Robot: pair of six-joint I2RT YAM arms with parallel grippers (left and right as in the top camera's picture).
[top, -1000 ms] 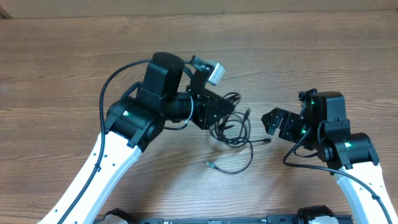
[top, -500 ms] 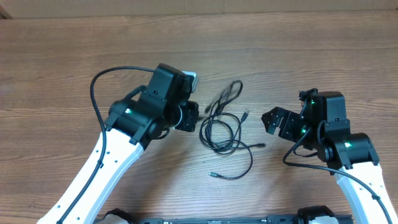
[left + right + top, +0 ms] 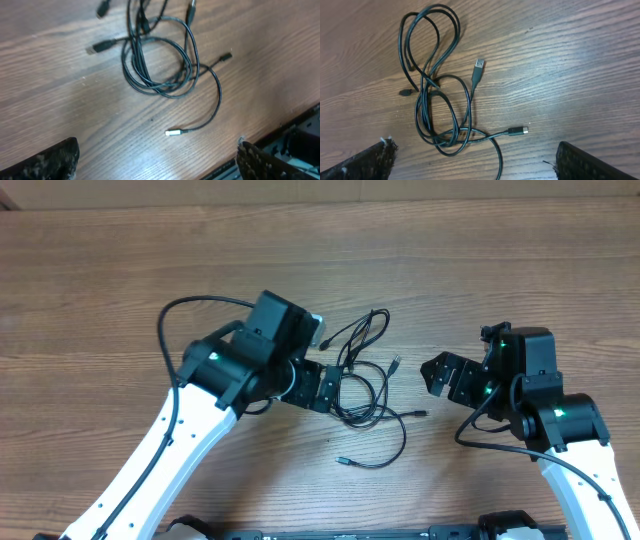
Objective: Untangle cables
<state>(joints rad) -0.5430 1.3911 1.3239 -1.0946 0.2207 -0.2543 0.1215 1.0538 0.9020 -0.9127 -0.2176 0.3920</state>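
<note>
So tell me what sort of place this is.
Probably a robotics lab bench: white-and-black robot arms flank a brown wood-grain table top, with thin black tangled cables lying between them.

Left arm (image 3: 185,435) a white tapered link at lower left, black blocky joint housings, thick black wire (image 3: 160,330) looping off it, right arm (image 3: 585,480) likewise white and black at lower right, small green lights (image 3: 560,412), dark mottled finger pads (image 3: 47,160)

Cables (image 3: 160,89): black throughout; one plug tip (image 3: 172,132) silver.
Worktop (image 3: 120,270): mid-brown, streaked wood grain.
Arm links (image 3: 150,470): white; joint housings (image 3: 265,330) black, with small green lights (image 3: 560,412).
Left tool (image 3: 157,146): fingers (image 3: 45,160) black, flecked grey.
</note>
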